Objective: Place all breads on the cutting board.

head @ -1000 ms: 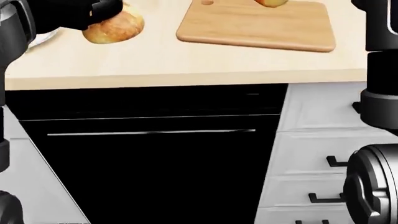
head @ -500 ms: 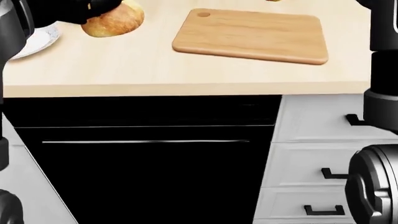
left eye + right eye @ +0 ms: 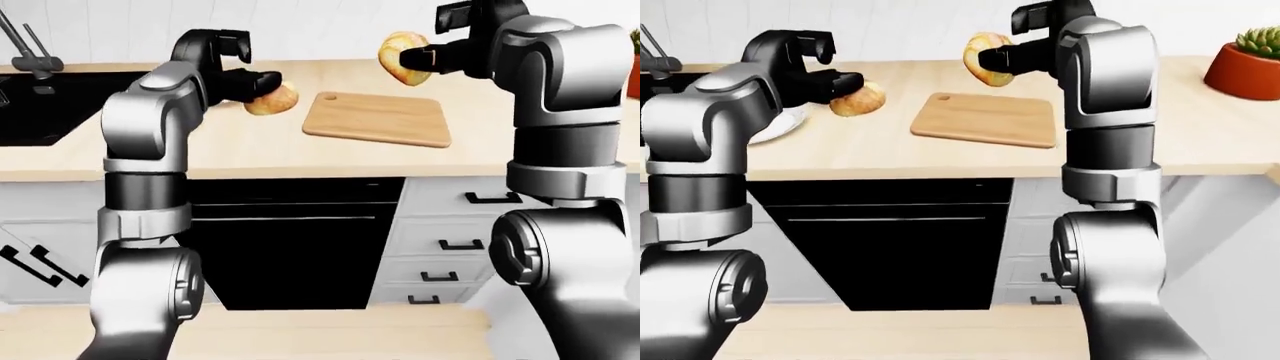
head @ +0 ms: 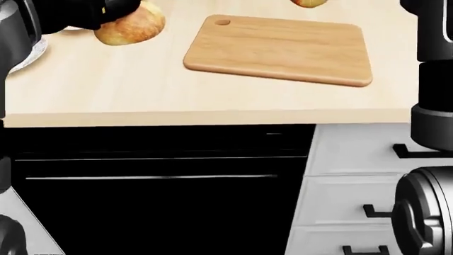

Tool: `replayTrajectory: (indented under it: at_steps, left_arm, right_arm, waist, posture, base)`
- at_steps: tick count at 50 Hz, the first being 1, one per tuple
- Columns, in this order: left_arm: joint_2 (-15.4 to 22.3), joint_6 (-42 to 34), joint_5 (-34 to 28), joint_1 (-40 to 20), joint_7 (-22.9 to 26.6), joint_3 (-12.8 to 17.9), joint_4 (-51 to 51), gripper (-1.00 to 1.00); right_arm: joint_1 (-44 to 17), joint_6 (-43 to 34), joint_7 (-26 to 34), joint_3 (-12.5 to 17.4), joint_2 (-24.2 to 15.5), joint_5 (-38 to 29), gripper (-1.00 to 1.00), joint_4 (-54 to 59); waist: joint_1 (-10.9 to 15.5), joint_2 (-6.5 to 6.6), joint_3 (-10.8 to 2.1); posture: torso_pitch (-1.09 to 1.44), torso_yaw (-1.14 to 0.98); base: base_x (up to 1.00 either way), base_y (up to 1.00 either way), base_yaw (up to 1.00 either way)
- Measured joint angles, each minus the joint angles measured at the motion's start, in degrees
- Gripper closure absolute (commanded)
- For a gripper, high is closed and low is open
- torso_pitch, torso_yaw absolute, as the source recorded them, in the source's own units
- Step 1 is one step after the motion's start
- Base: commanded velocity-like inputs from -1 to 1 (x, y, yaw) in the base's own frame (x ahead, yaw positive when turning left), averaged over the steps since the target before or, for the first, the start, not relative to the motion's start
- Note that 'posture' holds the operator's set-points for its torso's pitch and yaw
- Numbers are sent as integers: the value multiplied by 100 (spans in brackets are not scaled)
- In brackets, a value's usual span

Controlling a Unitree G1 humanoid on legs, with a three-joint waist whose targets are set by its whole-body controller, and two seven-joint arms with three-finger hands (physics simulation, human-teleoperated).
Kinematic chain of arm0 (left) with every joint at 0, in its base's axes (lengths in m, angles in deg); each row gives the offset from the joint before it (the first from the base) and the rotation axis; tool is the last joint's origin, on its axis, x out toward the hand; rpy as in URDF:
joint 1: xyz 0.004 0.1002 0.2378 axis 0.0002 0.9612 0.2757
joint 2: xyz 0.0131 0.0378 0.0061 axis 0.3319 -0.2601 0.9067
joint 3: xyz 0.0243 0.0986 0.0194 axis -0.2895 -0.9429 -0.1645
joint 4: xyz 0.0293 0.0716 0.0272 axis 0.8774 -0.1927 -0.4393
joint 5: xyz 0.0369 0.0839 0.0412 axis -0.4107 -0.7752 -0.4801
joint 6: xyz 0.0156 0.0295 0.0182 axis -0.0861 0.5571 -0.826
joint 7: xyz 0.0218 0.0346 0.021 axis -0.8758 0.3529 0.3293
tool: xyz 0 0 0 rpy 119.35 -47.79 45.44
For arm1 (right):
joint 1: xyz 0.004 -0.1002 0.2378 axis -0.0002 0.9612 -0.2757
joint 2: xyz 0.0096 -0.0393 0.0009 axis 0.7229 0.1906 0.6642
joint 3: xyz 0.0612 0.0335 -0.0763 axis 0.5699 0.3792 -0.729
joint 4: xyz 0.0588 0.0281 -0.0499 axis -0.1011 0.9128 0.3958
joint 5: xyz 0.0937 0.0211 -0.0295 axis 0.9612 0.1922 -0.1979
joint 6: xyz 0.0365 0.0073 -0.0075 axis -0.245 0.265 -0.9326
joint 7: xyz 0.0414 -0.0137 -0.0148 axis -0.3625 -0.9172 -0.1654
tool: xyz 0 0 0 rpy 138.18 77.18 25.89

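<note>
Fingers of both hands grip food: the left hand (image 3: 235, 75) clasps a roll (image 3: 271, 100) just off the counter (image 4: 142, 90), left of the board (image 4: 280, 49), and the right hand (image 3: 1005, 54) holds a piece of fruit (image 3: 985, 58) raised above the board's far edge. Both items seem lifted clear so they can be carried over and lowered onto the bare board. A plate (image 3: 775, 126) lies beneath the left arm.
</note>
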Motion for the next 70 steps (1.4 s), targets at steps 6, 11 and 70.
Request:
replayTrajectory:
  at_steps: [6,11,70]
  left_arm:
    - [14,31,-16,-58,-43,42,112,100]
    - [68,-3,-69,82,-95,123,12,100]
    - [-765,1810,-7,-1834,-488,-171,-3117,100]
  right_arm:
    - [-20,25,16,-11,-7,34,100,-37]
    - [75,-7,71,-124,122,114,100,-82]
    - [816,-140,143,157,-257,77,100,-750]
  waist:
    - [-35,510,-22]
    - [37,381,-24]
    - [90,-79,-75]
  posture:
    - [0,0]
    - [0,0]
    - [0,0]
  base:
    - [8,0,0]
    - [8,0,0]
    - [2,-4,0]
